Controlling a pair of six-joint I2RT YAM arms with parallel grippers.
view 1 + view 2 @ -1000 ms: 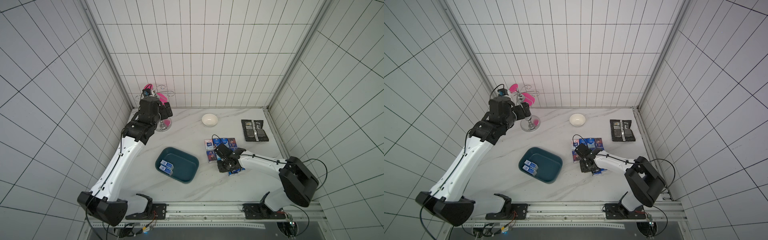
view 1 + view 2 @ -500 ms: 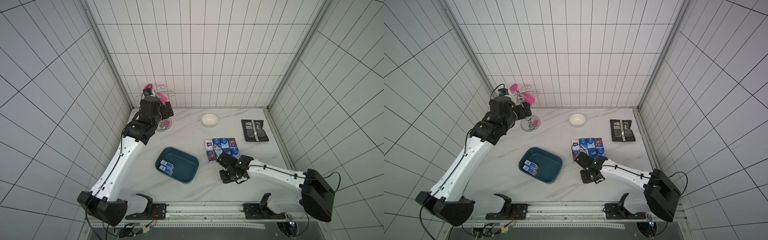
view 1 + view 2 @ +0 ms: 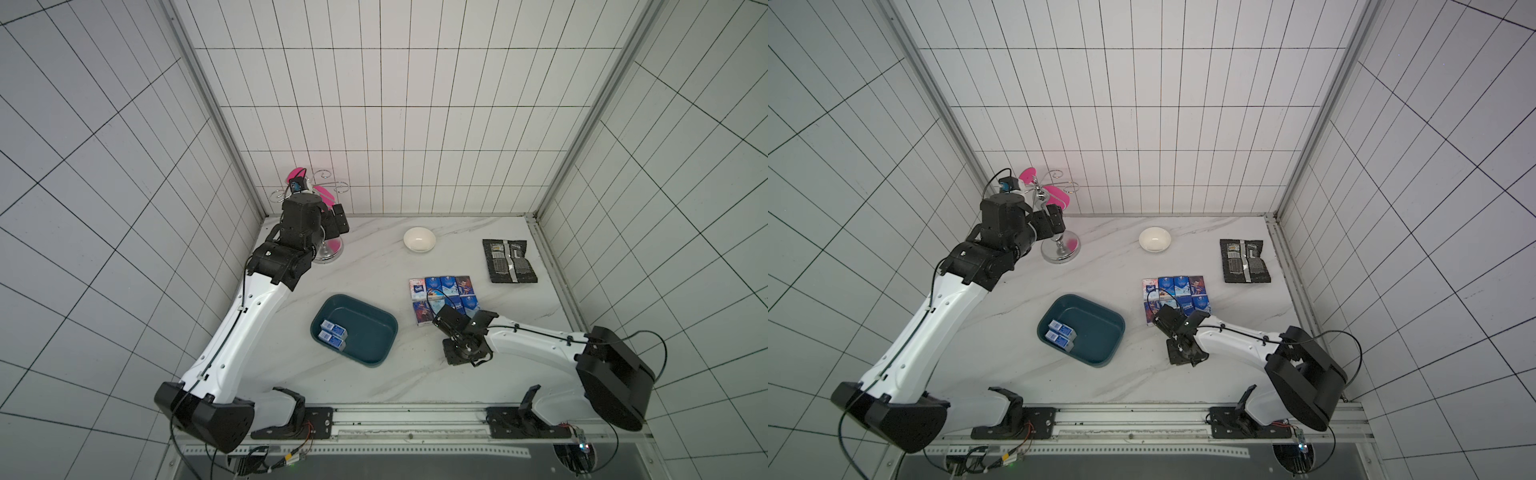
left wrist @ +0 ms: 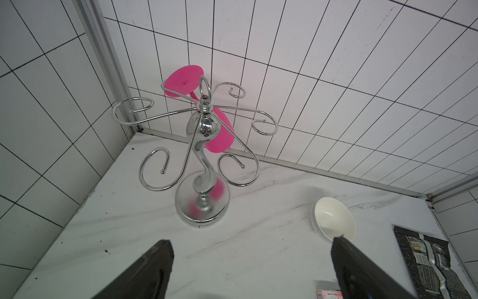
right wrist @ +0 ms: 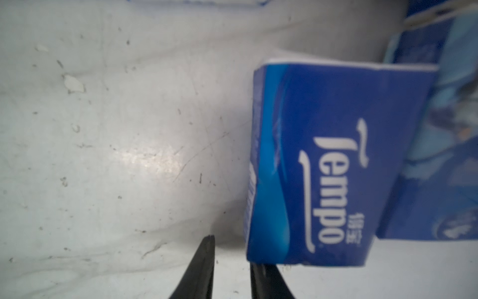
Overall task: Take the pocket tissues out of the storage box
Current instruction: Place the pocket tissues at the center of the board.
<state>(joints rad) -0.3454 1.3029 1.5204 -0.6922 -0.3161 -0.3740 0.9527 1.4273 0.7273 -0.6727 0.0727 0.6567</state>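
Two arm bases sit on a metal rail [image 3: 407, 415] along the near edge of a white, grey-veined tabletop [image 3: 415, 382], which white-tiled walls [image 3: 374, 104] close in on three sides. Beyond the rail, near the middle, lies the dark teal storage box [image 3: 365, 332]. Two pocket tissues [image 3: 332, 334] with white barcode labels lie side by side inside it, at the end towards the left arm. To its right the right gripper [image 5: 232, 256] hangs close over the tabletop, its fingers a narrow gap apart with nothing between them. A blue Tempo pack [image 5: 336, 168] lies just beside one fingertip. In both top views that arm's wrist covers part of the near row of a block of packs [image 3: 444, 291]. They are laid edge to edge on the tabletop, mostly blue, with one pinkish-white. Farther back a black foil packet [image 3: 509, 262] lies near the right wall and a small white bowl [image 3: 419, 240] stands towards the middle. In the far left corner a chrome stand [image 4: 203, 204] carries a pink stemmed cup [image 4: 219, 137] hung upside down. The left gripper [image 4: 252, 239] is raised beside it, fingers wide apart and empty. The left arm's wrist hides part of the stand in both top views.
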